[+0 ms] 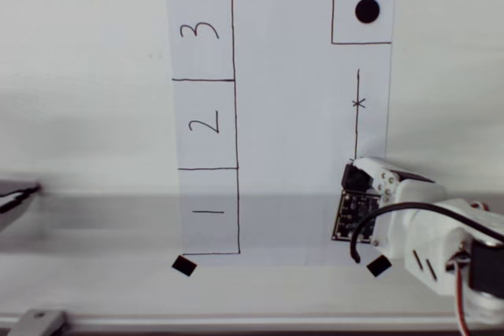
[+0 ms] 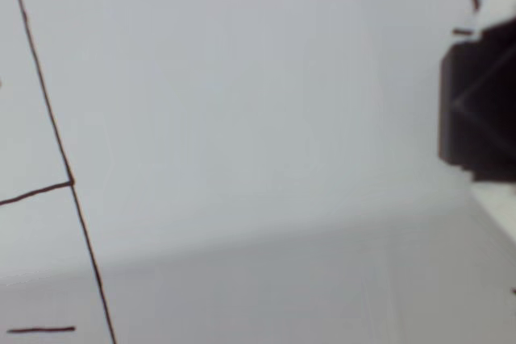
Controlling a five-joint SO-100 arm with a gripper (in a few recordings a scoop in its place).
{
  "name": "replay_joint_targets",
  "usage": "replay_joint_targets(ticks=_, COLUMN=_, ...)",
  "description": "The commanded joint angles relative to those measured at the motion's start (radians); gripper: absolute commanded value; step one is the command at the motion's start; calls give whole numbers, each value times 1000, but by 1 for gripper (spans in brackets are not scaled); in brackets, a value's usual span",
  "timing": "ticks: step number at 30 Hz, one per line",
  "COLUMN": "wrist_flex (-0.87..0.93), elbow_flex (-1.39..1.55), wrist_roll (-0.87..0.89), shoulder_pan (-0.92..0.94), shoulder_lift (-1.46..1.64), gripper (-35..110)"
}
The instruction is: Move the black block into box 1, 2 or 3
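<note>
The small black block (image 2: 477, 110) sits at the right edge of the wrist view, clamped between my white fingers (image 2: 501, 7). In the overhead view the black block (image 1: 357, 179) shows as a dark patch at the tip of my gripper (image 1: 354, 172), over the right part of the white paper (image 1: 291, 116), just below the pen line with an x (image 1: 358, 103). My gripper is shut on the block. Box 1 (image 1: 209, 212) is the lowest pen rectangle on the paper's left side, well left of the gripper. Its dash label (image 2: 40, 329) shows at the wrist view's bottom left.
Box 2 (image 1: 205, 123) and box 3 (image 1: 200, 32) stack above box 1. A flat black dot (image 1: 367, 10) lies in a drawn square at the paper's top right. Black tape pieces (image 1: 183, 266) hold the paper's corners. The white arm (image 1: 441, 241) fills the lower right.
</note>
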Motion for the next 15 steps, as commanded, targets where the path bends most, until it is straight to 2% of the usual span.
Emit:
replay_joint_targets(ticks=1, wrist_flex=29, elbow_flex=-63, wrist_roll=8, shoulder_pan=25, shoulder_lift=25, gripper=0)
replay_joint_targets(ticks=10, wrist_flex=276, elbow_flex=-385, wrist_roll=52, shoulder_pan=17, shoulder_lift=32, gripper=0)
replay_joint_targets(ticks=15, wrist_flex=304, elbow_flex=-480, wrist_roll=75, shoulder_pan=-18, shoulder_lift=-18, gripper=0)
